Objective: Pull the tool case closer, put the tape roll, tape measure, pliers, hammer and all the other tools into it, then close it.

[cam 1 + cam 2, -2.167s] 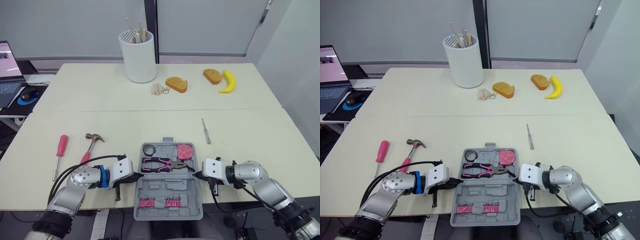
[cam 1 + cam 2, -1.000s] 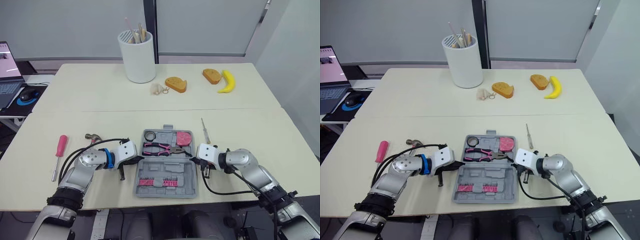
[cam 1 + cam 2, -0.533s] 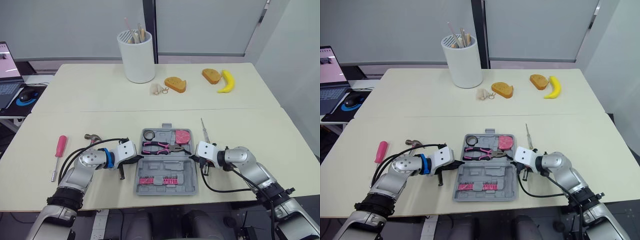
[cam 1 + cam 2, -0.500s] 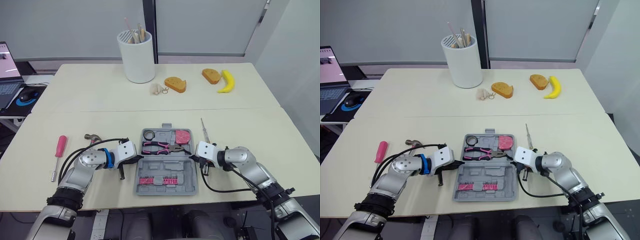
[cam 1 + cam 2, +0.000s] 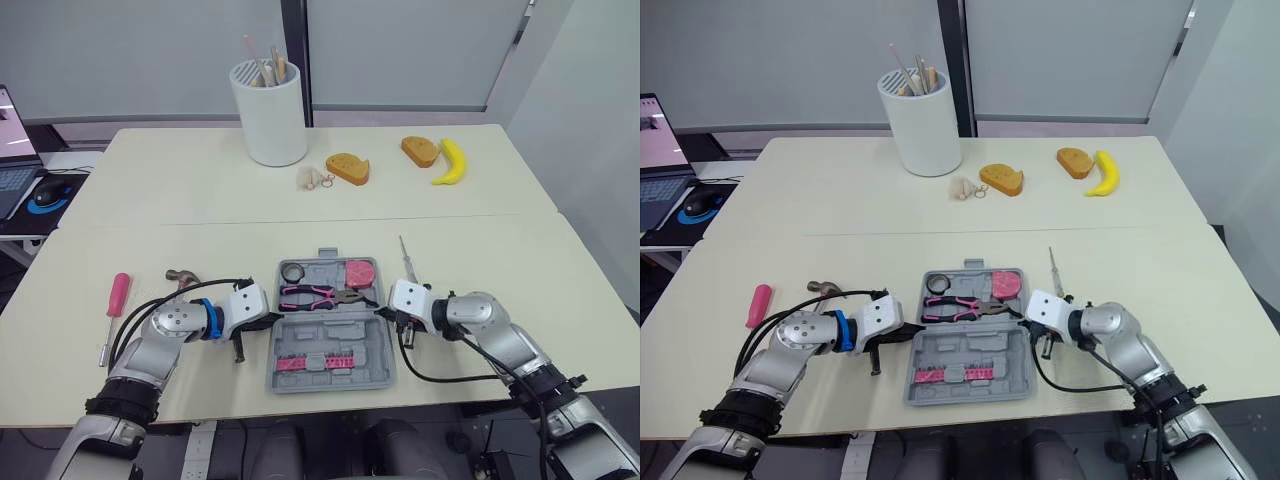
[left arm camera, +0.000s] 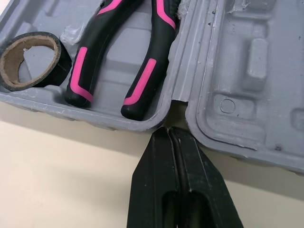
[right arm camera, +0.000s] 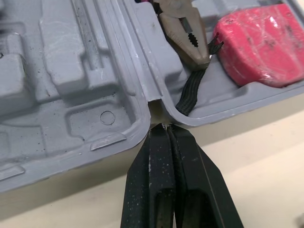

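The grey tool case (image 5: 328,340) lies open near the table's front edge. Its far half holds a black tape roll (image 5: 293,271), pink-handled pliers (image 5: 315,294) and a pink tape measure (image 5: 360,273); the near half holds pink bits (image 5: 315,361). My left gripper (image 5: 268,320) is shut, its tip pressed into the case's left hinge notch (image 6: 172,102). My right gripper (image 5: 383,311) is shut at the right hinge notch (image 7: 154,111). A hammer (image 5: 183,274) lies left of the case, its handle partly hidden under my left arm. A pink screwdriver (image 5: 115,300) lies further left, and a slim screwdriver (image 5: 405,258) right of the case.
At the back of the table stand a white cup of sticks (image 5: 268,112), a small keyring piece (image 5: 314,179), two bread pieces (image 5: 349,168) (image 5: 420,150) and a banana (image 5: 447,162). A laptop and mouse (image 5: 47,193) sit on a side desk at the left.
The case has slid away from the table's front edge, from overhanging it to lying fully on the table. Both shut grippers moved with it at the hinge notches.
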Action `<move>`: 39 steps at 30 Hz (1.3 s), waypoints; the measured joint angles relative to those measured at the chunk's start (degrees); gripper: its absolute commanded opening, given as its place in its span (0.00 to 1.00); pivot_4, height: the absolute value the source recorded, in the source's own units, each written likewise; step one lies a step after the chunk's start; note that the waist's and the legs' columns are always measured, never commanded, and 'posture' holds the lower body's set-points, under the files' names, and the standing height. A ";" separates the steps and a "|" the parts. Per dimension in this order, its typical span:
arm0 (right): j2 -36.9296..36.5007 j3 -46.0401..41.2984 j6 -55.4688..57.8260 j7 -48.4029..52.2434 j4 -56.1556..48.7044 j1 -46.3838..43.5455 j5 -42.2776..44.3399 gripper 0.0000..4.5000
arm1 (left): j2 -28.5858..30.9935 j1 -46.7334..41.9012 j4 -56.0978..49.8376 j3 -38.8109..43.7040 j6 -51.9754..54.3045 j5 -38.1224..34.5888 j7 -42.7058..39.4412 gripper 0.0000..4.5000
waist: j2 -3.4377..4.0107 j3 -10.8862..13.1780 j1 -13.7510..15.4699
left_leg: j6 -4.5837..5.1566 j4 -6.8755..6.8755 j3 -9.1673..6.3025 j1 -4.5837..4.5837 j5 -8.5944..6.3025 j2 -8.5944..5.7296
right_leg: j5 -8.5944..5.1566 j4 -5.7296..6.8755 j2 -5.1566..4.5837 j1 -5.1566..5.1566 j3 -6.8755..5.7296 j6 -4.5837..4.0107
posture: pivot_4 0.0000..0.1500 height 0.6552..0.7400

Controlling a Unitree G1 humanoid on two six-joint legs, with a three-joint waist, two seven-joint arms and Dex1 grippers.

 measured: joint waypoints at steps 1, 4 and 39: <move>-0.57 -0.46 0.28 -0.25 -0.83 0.52 0.02 0.00 | 0.20 0.06 -0.01 0.01 0.14 -0.24 -0.02 0.00 | 0.00 0.00 0.00 | 0.00 0.00 0.00 0.00 0.00 0.00 | 0.00 0.00 0.00 0.00 0.01 0.00 | 1.00 0.93; -3.17 -2.20 0.87 -0.77 -3.68 2.48 0.03 0.00 | 1.45 0.67 -0.19 0.63 0.44 -1.01 -0.18 0.00 | 0.00 0.00 -0.01 | 0.00 0.00 0.01 0.00 0.00 0.01 | 0.00 0.00 0.00 -0.01 0.01 0.00 | 1.00 0.93; -24.76 -35.15 19.59 4.36 -27.18 17.62 24.77 0.99 | 16.77 29.72 -1.14 47.20 25.43 -24.85 3.45 1.00 | -0.15 -0.03 -0.13 | -0.01 -0.07 -0.07 0.00 -0.01 0.11 | -0.06 -0.17 -0.45 0.01 -0.02 -0.03 | 1.00 0.93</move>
